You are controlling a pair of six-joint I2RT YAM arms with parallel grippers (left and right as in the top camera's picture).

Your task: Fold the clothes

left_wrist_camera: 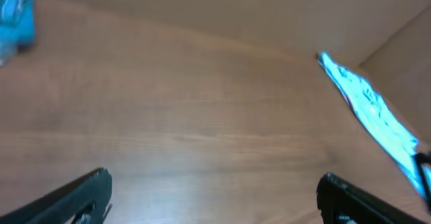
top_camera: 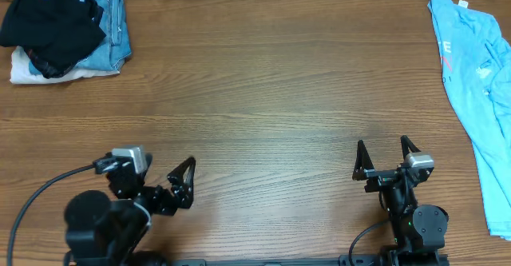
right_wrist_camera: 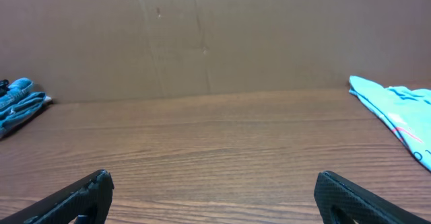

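The clothes lie in two places. A crumpled black garment point(top_camera: 49, 18) tops a pile at the table's far left corner. A light blue printed T-shirt point(top_camera: 477, 90) is spread along the right edge; it also shows in the right wrist view point(right_wrist_camera: 394, 109) and as a blurred streak in the left wrist view point(left_wrist_camera: 369, 109). My left gripper point(top_camera: 190, 183) point(left_wrist_camera: 214, 178) moves near the front left, open, with bare wood between its fingers. My right gripper point(top_camera: 382, 142) point(right_wrist_camera: 212, 180) stands at the front right, open and empty, well short of the blue shirt.
Under the black garment lie folded blue denim point(top_camera: 112, 18) and a white cloth point(top_camera: 32, 73). The denim's edge shows at the left of the right wrist view point(right_wrist_camera: 20, 99). A brown cardboard wall point(right_wrist_camera: 202, 35) backs the wooden table point(top_camera: 263, 98).
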